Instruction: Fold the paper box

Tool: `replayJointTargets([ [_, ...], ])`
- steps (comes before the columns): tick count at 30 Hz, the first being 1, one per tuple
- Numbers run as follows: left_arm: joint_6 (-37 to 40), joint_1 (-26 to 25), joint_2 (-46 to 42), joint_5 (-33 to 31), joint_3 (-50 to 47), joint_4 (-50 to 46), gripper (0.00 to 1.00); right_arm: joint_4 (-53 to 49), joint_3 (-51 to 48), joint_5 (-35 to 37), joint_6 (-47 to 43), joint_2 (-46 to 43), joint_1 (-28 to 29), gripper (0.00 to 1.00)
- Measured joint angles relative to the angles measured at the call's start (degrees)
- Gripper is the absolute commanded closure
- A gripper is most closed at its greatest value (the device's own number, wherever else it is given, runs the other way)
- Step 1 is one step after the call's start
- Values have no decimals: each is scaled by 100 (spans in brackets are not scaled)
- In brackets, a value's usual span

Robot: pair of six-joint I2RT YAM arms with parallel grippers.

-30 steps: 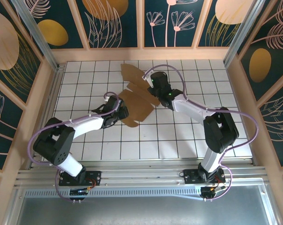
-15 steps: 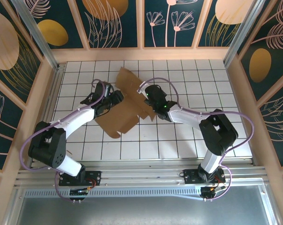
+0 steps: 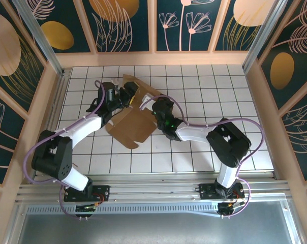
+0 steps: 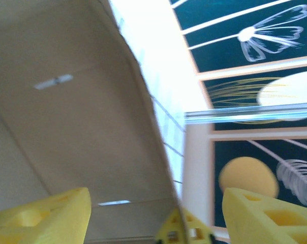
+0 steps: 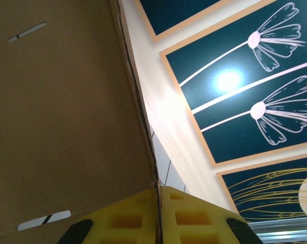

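Note:
The paper box [image 3: 129,126] is a brown die-cut cardboard sheet on the white grid table, left of centre, its far panels tilted up. My right gripper [image 3: 149,105] holds its right edge. In the right wrist view the yellow fingers [image 5: 128,218] press together on the cardboard edge [image 5: 138,101]. My left gripper [image 3: 126,96] is at the sheet's far left part. In the left wrist view its fingers [image 4: 47,216] stand wide apart, and the box's thin edge [image 4: 158,147] runs between them without being pinched.
Wooden walls with dark floral panels [image 3: 123,25] enclose the table on three sides. A metal rail [image 3: 153,190] runs along the near edge by both arm bases. White grid tabletop [image 3: 219,91] lies open to the right and near the front.
The right gripper shifted left with the box, which slid left and toward the front. The left gripper went toward the far side along the sheet and its jaws spread wider. The right stays clamped.

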Motion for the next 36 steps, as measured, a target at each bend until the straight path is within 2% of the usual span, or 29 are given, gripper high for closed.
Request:
replayJointTargets([
  [2, -404, 0, 269, 188, -144, 684, 41, 127, 0, 28, -105, 33, 37, 91],
  [6, -789, -4, 964, 391, -131, 1429, 53, 214, 0, 39, -208, 61, 103, 91],
  [12, -1045, -7, 1370, 557, -20, 1904, 74, 210, 0, 144, -280, 105, 98, 90],
  [20, -1196, -7, 1816, 634, 181, 2428, 95, 243, -94, 122, -227, 105, 144, 81],
  [22, -1200, -7, 1884, 673, 181, 2500, 100, 181, -131, 120, -129, 105, 151, 72],
  [23, -1167, -7, 1888, 678, 181, 2507, 100, 109, -127, 114, -35, 103, 151, 60],
  [24, -1117, -7, 1886, 693, 181, 2509, 100, -61, -105, 98, 118, 87, 153, 43],
  [25, -1078, -7, 1886, 702, 181, 2507, 100, -391, -24, 26, 326, 59, 151, 32],
  [26, -1016, -7, 1888, 702, 181, 2498, 100, -844, 138, -85, 586, 26, 146, 18],
  [27, -955, -4, 1888, 706, 181, 2498, 100, -1287, 326, -245, 859, -11, 142, 11],
  [29, -824, -4, 1888, 750, 181, 2507, 100, -2387, 872, -839, 1611, -160, 92, 9],
  [32, -682, -4, 1888, 894, 181, 2533, 100, -3458, 1506, -1937, 2583, -590, -101, 6],
  [35, -538, -4, 1888, 1106, 181, 2699, 100, -4089, 1961, -3252, 3650, -1123, -671, 8],
  [36, -487, -4, 1893, 1191, 181, 2785, 100, -4207, 2133, -3805, 4118, -1235, -1038, 9],
])
